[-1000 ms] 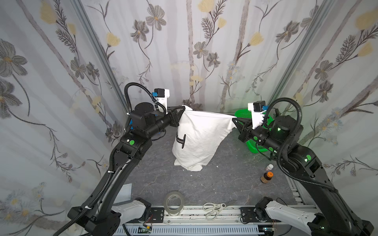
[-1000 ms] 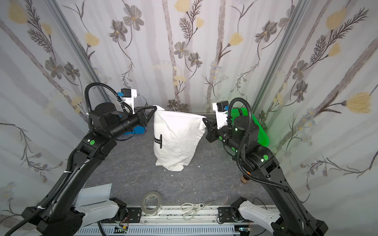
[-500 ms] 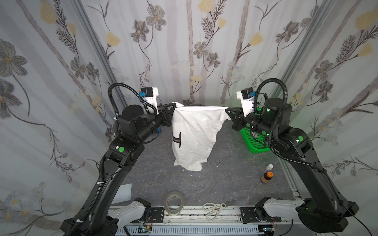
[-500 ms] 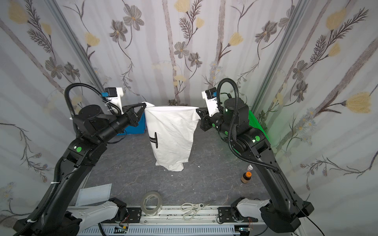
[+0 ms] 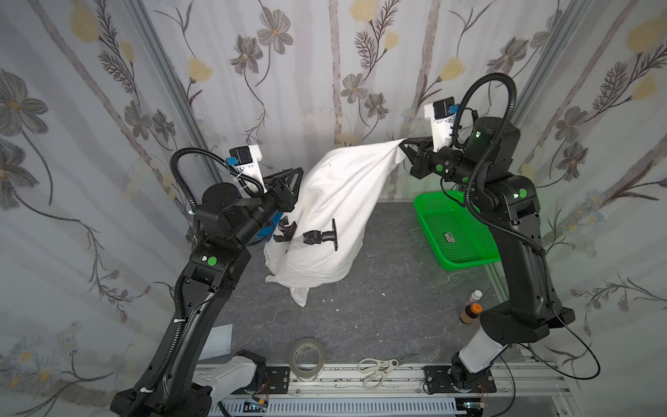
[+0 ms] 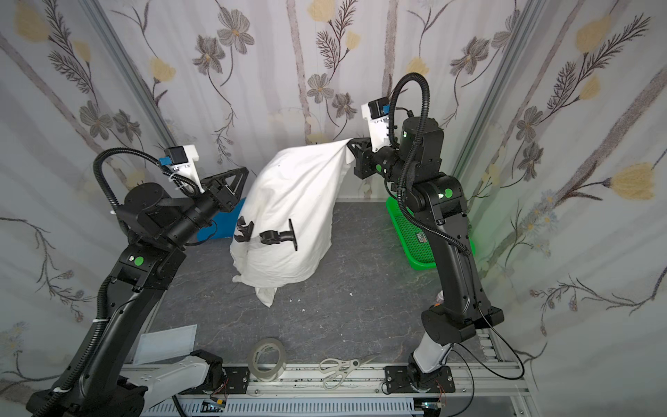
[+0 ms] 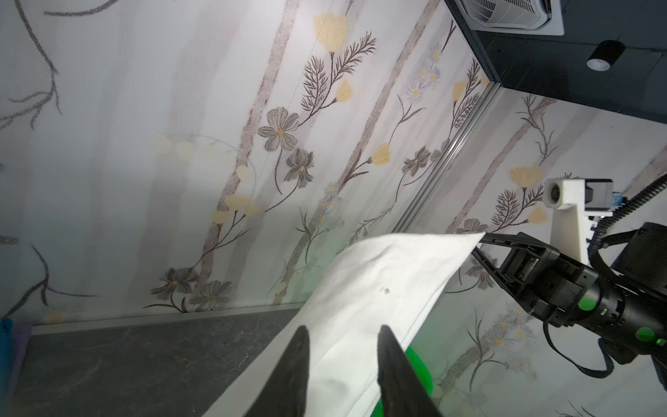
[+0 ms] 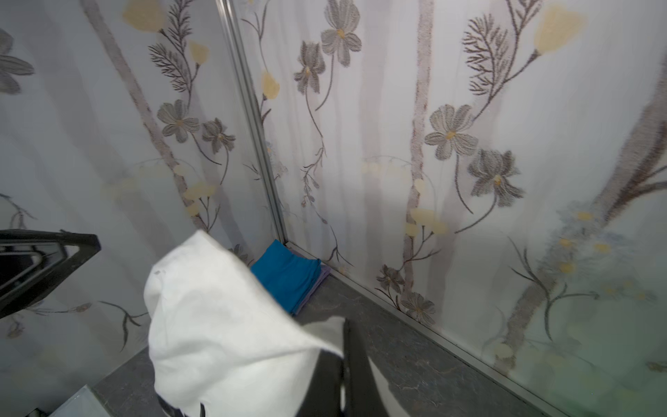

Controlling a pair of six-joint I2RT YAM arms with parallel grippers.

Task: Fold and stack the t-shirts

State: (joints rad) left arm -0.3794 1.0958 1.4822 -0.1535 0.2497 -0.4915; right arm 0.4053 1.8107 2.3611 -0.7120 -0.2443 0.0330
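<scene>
The white t-shirt (image 5: 335, 202) (image 6: 292, 202) with a black robot-arm print hangs by one upper corner from my right gripper (image 5: 403, 144) (image 6: 350, 144), which is shut on it, raised at the back right. The shirt slopes down to the left, and its lower end rests bunched on the dark table. My left gripper (image 5: 296, 176) (image 6: 242, 174) stands open beside the shirt's left side with nothing between its fingers. In the left wrist view the cloth (image 7: 375, 289) lies beyond the open left gripper (image 7: 343, 330). The folded blue t-shirt (image 8: 288, 274) (image 6: 220, 224) lies in the back left corner.
A green mesh basket (image 5: 465, 265) stands at the right, under my right arm. Two small bottles (image 5: 469, 310) stand near the right arm's base. A tape roll (image 5: 306, 359) and scissors (image 5: 379, 366) lie at the front edge, and a pale sheet (image 5: 216, 341) at the front left.
My left gripper has opened and let go of the shirt's corner. The shirt has sagged on that side and now hangs from the right gripper alone, which has risen.
</scene>
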